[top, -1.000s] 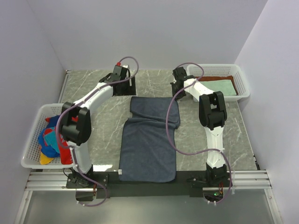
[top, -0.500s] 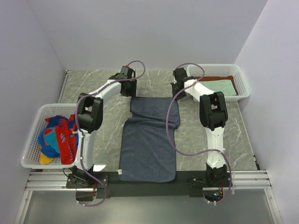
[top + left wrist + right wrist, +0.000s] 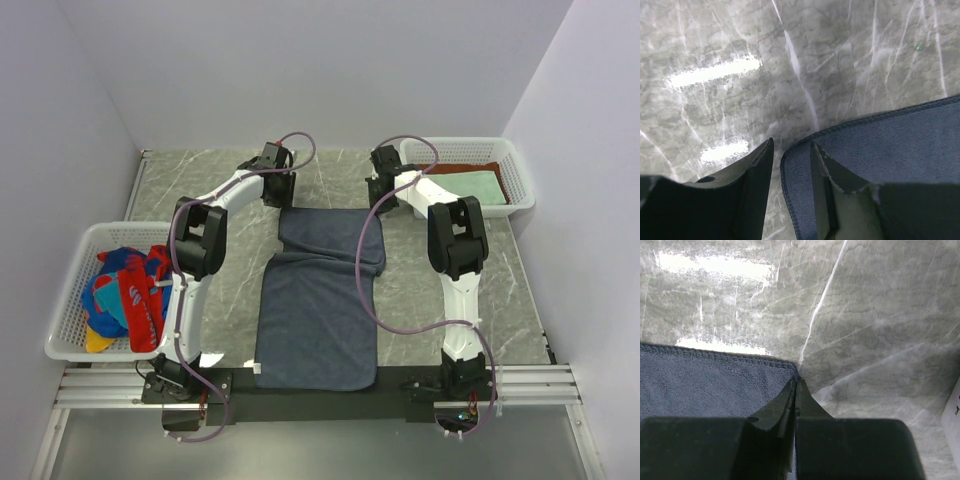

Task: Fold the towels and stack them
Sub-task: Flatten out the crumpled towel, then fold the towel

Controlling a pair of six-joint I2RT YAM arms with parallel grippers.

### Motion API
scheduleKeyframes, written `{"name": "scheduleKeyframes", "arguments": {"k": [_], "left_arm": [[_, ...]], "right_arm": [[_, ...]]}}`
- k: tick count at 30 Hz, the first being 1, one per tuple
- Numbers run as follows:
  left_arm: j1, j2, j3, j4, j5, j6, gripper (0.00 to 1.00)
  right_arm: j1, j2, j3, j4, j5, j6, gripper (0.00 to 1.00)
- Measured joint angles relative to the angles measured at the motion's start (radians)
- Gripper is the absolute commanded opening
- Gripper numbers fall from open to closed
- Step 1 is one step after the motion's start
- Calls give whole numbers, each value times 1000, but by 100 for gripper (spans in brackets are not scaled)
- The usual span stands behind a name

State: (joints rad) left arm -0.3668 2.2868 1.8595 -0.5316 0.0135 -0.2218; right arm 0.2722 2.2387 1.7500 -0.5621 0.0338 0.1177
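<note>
Slate-blue towel [image 3: 318, 320] lay spread mid-frame in the overhead view. Right gripper [image 3: 796, 381] pinched its upper right corner; left gripper [image 3: 791, 146], jaws apart, straddled the upper left hem and probably needed a deeper bite before lifting

Plain pale-lilac walls [image 3: 320, 70] box in a grey marble-veined table [image 3: 510, 290] — bright glare patches on it.

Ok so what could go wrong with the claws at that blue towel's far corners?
The left claw straddles only the corner hem of the dark blue towel; closing could catch too little and slip. The right claw is shut at the very corner tip; any cloth it holds looks slight, so a lift might drop that side.
</note>
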Motion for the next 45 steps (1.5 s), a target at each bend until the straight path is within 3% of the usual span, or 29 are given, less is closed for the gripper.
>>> {"name": "scheduleKeyframes", "arguments": {"k": [7,9,13,16,17,30,45], "left_arm": [[0,19,7,-8,15,4,36],[0,20,7,-8,16,10,26],[0,22,7,-8,14,22,17],[0,22,7,-8,10,27,1],[1,22,7,-8,9,26,1],[14,8,16,70,-93,45,1],[93,-5,363,270,-180,32,0]], "right_arm": [[0,-5,-8,6,0,0,0],[0,-5,-8,6,0,0,0],[0,-5,-8,7,0,0,0],[0,-5,-8,7,0,0,0],[0,-5,-8,8,-1,0,0],[-27,-23,72,29,5,-35,0],[-39,-23,435,231,26,-160,0]]}}
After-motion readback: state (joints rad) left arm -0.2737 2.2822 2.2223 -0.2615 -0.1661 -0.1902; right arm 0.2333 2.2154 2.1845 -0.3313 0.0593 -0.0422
